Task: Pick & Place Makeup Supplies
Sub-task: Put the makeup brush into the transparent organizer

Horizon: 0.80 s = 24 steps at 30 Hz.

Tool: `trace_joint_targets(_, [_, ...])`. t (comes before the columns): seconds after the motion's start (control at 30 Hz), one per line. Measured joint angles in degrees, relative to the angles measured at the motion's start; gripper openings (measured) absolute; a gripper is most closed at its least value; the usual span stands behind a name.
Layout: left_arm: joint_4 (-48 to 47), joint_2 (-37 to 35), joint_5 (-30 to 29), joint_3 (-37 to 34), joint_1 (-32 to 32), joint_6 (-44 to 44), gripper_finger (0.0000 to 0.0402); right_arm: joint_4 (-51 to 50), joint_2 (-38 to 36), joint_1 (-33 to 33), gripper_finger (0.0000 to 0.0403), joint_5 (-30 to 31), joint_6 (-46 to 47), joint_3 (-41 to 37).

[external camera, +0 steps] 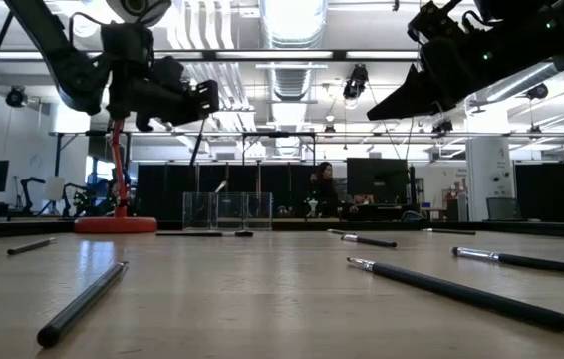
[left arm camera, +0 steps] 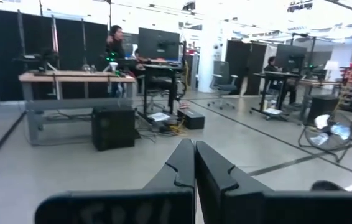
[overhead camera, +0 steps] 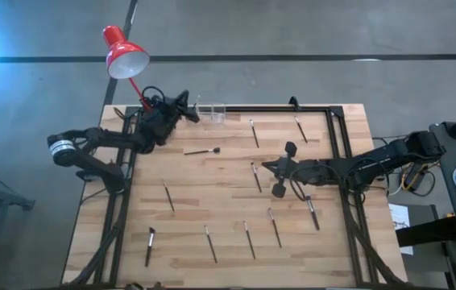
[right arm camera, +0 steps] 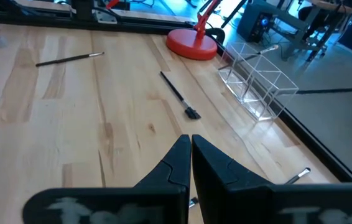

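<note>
Several thin makeup brushes lie flat on the wooden table: one with a fluffy tip (overhead camera: pixel 202 151) at the far middle, others at the far right (overhead camera: pixel 254 133), the centre (overhead camera: pixel 256 176) and along the near side (overhead camera: pixel 210 243). A clear box (overhead camera: pixel 212 111) stands at the far edge, with one brush (right arm camera: pixel 264 51) slanting in it. My left gripper (overhead camera: pixel 192 113) hovers shut and empty just left of that box, pointing out over the far edge (left arm camera: pixel 194 144). My right gripper (overhead camera: pixel 267 167) hangs shut and empty above the table's middle (right arm camera: pixel 190 138), pointing toward the black brush (right arm camera: pixel 177 93).
A red desk lamp (overhead camera: pixel 123 52) stands on its round base (right arm camera: pixel 191 43) at the far left corner, close to the clear box. A black frame (overhead camera: pixel 333 113) runs along the table's far and side edges. Bare wood (overhead camera: pixel 212 193) lies between the scattered brushes.
</note>
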Motion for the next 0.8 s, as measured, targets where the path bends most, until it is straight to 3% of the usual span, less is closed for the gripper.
trace_joint_targets(0.3, [0.88,3.62,1.42,0.11,3.06,0.55,0.0,1.6,0.0,0.0,0.0008,-0.02,-1.05,0.0])
trace_joint_targets(0.43, [6.63,8.12,1.43,0.34,3.62,1.4,0.0,1.6,0.0,0.0,0.0008,-0.04,-1.09,0.0])
trace_joint_targets(0.8, [10.0,17.71,1.86,7.57,3.7,7.04,0.0,1.56,0.0,0.0,0.0008,-0.21,-1.29,0.0])
